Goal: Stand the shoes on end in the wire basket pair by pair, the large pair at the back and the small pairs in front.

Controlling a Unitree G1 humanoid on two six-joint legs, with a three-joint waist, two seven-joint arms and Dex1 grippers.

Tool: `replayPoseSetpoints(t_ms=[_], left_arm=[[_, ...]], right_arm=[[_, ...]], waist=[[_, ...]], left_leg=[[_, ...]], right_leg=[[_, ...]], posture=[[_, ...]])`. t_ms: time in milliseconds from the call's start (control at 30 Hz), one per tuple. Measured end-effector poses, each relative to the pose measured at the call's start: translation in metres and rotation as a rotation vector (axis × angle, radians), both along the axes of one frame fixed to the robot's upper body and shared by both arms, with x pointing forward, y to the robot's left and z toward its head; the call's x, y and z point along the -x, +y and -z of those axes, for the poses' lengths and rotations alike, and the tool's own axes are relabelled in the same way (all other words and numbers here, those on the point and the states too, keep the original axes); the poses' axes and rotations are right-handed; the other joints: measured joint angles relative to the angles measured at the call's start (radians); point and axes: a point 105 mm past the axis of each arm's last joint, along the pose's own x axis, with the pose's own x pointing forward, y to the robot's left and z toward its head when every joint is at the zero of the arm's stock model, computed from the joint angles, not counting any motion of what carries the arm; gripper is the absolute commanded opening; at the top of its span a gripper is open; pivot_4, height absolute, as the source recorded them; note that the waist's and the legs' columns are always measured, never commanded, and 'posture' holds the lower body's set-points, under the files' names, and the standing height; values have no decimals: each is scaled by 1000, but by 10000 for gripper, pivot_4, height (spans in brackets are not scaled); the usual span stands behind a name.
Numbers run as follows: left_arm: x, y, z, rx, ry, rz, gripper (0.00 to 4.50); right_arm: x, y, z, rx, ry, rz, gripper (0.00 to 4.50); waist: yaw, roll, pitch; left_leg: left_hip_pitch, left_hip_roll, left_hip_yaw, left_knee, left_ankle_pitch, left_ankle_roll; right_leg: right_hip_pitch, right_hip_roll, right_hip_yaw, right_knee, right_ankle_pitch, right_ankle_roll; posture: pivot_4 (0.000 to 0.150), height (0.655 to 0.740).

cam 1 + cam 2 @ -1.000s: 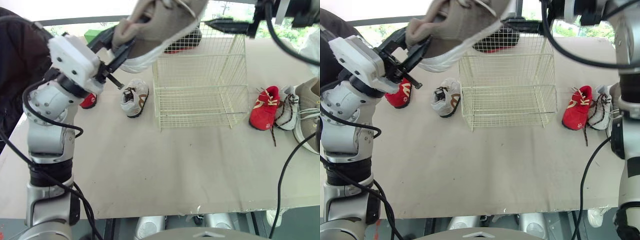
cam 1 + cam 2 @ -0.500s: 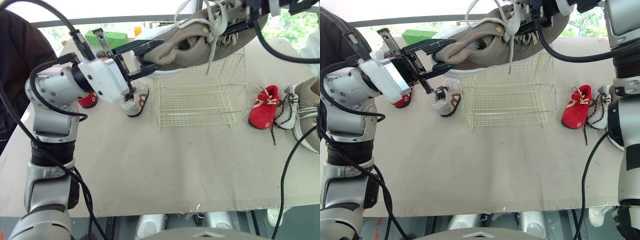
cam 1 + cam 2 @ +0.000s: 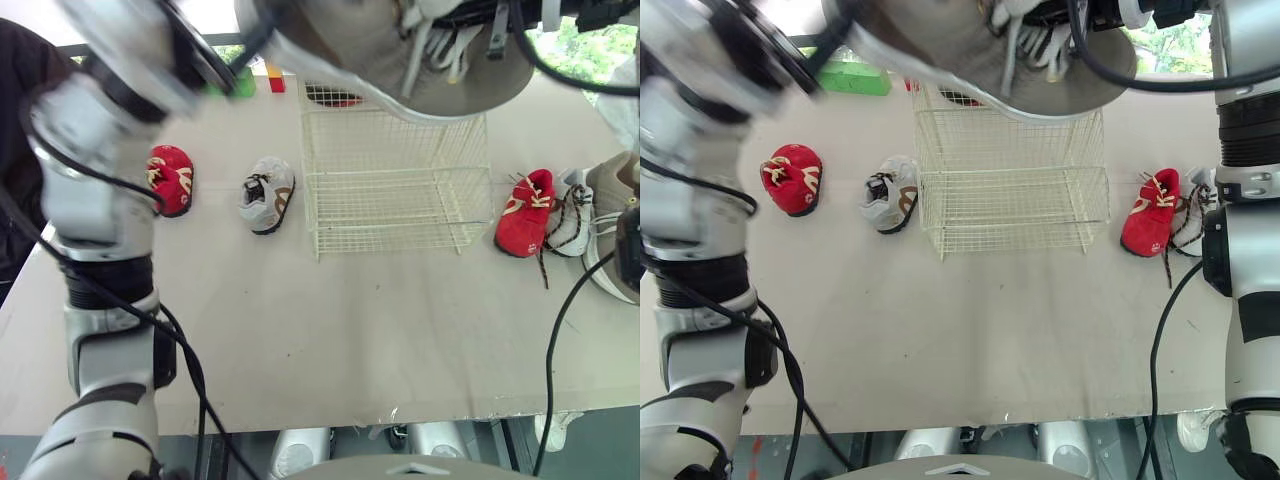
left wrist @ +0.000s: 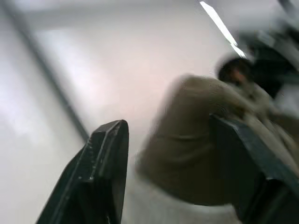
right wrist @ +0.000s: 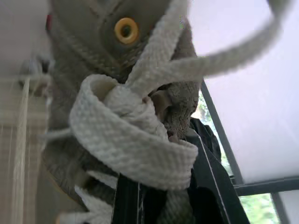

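The big tan shoe (image 3: 430,70) is up in the air, right over the open top of the wire basket (image 3: 400,200). Its grey bottom faces down. The right gripper (image 5: 161,186) holds it from above. Its two black fingers pinch the top of the shoe, in among the white laces (image 5: 131,140). The left gripper (image 4: 168,122) is at the shoe's left end. Its fingers are spread wide, with the round end of the shoe between them. I cannot tell if they touch it.

The basket stands on the table (image 3: 330,340), at the far middle. Just left of it lies a small white and brown shoe (image 3: 268,193). Farther left lies the left red shoe (image 3: 170,178).

Near the basket's right side is the right red shoe (image 3: 527,212). A small white shoe (image 3: 572,215) lies right up against it. Next to that, at the right edge of the table, lies another big tan shoe (image 3: 615,220).

A green block (image 3: 855,78) and a red block (image 3: 277,84) sit at the far edge of the table, left of the basket.
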Motion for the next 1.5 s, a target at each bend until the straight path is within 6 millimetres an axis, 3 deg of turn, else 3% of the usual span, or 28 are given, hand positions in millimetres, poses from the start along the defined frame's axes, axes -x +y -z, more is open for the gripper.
replayPoseSetpoints(t_ms=[100,200,300,400,500,667,767,867,967,1067,1233,1367,1500], left_arm=[[-8,23,14,283,177,118,44203],[-22,23,58,431,414,209,44203],[-22,-11,115,363,656,282,44203],[-15,-47,137,283,737,359,44203],[-10,-85,130,199,706,436,44203],[-21,-100,119,181,674,452,44203],[-31,-103,117,204,676,462,36141],[-35,-106,113,218,665,476,21556],[-36,-107,112,203,655,485,11587],[-35,-110,112,193,649,505,8725],[-36,-111,109,144,630,503,8496],[-41,-110,107,112,628,476,8355],[-51,-101,97,76,620,398,7630]], right_arm=[[-3,-6,-6,-132,47,46,0],[-1,-7,-12,-245,78,63,0],[4,-9,-14,-361,103,66,0],[6,-3,-4,-408,145,64,0],[14,12,13,-434,213,28,0],[30,18,16,-488,252,-1,0],[38,20,20,-509,280,-17,0],[41,17,20,-535,296,0,0],[46,16,21,-571,313,-2,0],[49,13,23,-607,326,6,0],[50,9,24,-639,328,13,0],[53,6,27,-646,313,-13,15030],[57,-1,30,-614,177,4,33732]], waist=[[1,0,0],[2,0,0],[5,-1,0],[11,-1,0],[9,-1,0],[5,-1,-1],[1,-1,-1],[0,-1,-1],[-3,-1,-1],[-7,-1,-1],[-13,-1,-1],[-16,-1,-1],[-17,-1,-1]], left_leg=[[0,0,-1,0,1,-1],[-1,0,-1,0,1,-2],[-1,-1,-2,-1,2,-3],[-1,-2,-3,0,2,-3],[-1,-4,-3,0,2,-4],[0,-3,-3,0,3,-4],[0,-3,-2,0,3,-4],[0,-3,-2,0,3,-4],[0,-2,-2,0,3,-4],[0,-3,-2,0,3,-4],[0,-3,-2,0,3,-4],[0,-3,-2,0,3,-4],[0,-3,-2,0,3,-4]], right_leg=[[0,-1,-1,0,0,0],[0,-2,0,0,0,0],[0,-2,0,0,0,0],[0,-3,0,0,0,0],[0,-3,-1,2,0,0],[0,-1,0,2,0,0],[0,0,0,2,0,0],[0,0,0,2,0,0],[0,0,0,2,0,0],[0,0,0,2,0,0],[1,0,0,2,0,0],[1,1,-1,2,0,0],[1,2,0,2,0,0]], posture=[[1500,7400],[1500,7400],[1500,7400],[1500,7400],[1500,7400],[1500,7400],[1500,7400],[1500,7400],[1500,7400],[1500,7400],[1500,7400],[1500,7400],[1500,7400]])
